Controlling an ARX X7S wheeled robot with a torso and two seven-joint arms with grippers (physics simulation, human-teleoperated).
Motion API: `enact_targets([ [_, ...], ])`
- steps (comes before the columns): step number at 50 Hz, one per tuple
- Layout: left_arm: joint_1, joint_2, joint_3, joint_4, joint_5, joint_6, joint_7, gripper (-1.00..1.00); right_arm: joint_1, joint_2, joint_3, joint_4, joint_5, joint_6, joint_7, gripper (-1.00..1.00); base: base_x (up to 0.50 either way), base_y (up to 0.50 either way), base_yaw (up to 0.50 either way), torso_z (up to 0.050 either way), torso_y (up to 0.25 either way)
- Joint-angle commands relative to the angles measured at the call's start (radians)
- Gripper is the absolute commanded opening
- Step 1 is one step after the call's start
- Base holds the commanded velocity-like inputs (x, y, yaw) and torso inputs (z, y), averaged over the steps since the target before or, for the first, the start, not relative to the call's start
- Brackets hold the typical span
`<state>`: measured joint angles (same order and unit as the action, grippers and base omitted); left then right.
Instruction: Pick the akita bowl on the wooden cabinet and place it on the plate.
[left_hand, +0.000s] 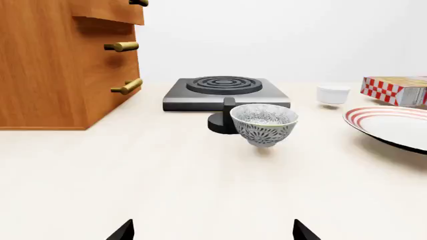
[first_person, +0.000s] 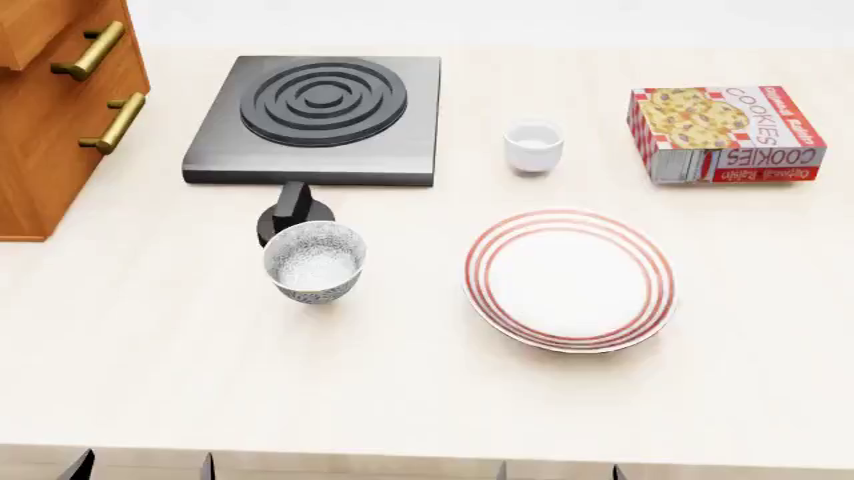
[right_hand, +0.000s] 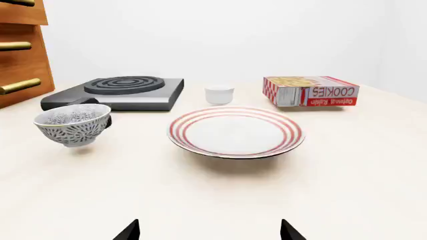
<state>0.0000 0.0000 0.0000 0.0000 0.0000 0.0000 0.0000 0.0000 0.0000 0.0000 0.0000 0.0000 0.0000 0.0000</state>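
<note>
Akita bowl (first_person: 315, 262) upright beside plate (first_person: 570, 281); head view shows gap.

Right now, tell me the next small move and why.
Probably advance the left gripper toward the bowl. The bowl stands ungrasped on the tabletop by the stove knob, left of the empty plate, and both grippers are open and well short of it.

L gripper (left_hand: 212, 232) & R gripper (right_hand: 209, 231) both spread wide, nothing held.
</note>
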Motion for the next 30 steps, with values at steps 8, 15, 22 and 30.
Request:
enact_targets([
  [8,0.002,-0.036,0.044,0.006,-0.028,-0.009,-0.066,1.0,-0.005,0.037,-0.051,-0.001,0.033,-0.01,0.049,1.0,0.0,0.0,0.0,0.0,0.0],
  [15,0.001,-0.051,0.057,0.008,-0.047,-0.011,-0.083,1.0,-0.003,0.051,-0.068,0.004,0.049,-0.011,0.065,1.0,0.0,0.0,0.0,0.0,0.0],
  [22,0.007,-0.064,0.071,0.012,-0.06,0.015,-0.091,1.0,-0.003,0.062,-0.08,0.005,0.062,-0.015,0.078,1.0,0.0,0.0,0.0,0.0,0.0],
  [30,-0.003,-0.07,0.071,0.003,-0.095,-0.005,-0.101,1.0,-0.003,0.072,-0.09,0.006,0.078,-0.018,0.09,1.0,0.0,0.0,0.0,0.027,0.0],
])
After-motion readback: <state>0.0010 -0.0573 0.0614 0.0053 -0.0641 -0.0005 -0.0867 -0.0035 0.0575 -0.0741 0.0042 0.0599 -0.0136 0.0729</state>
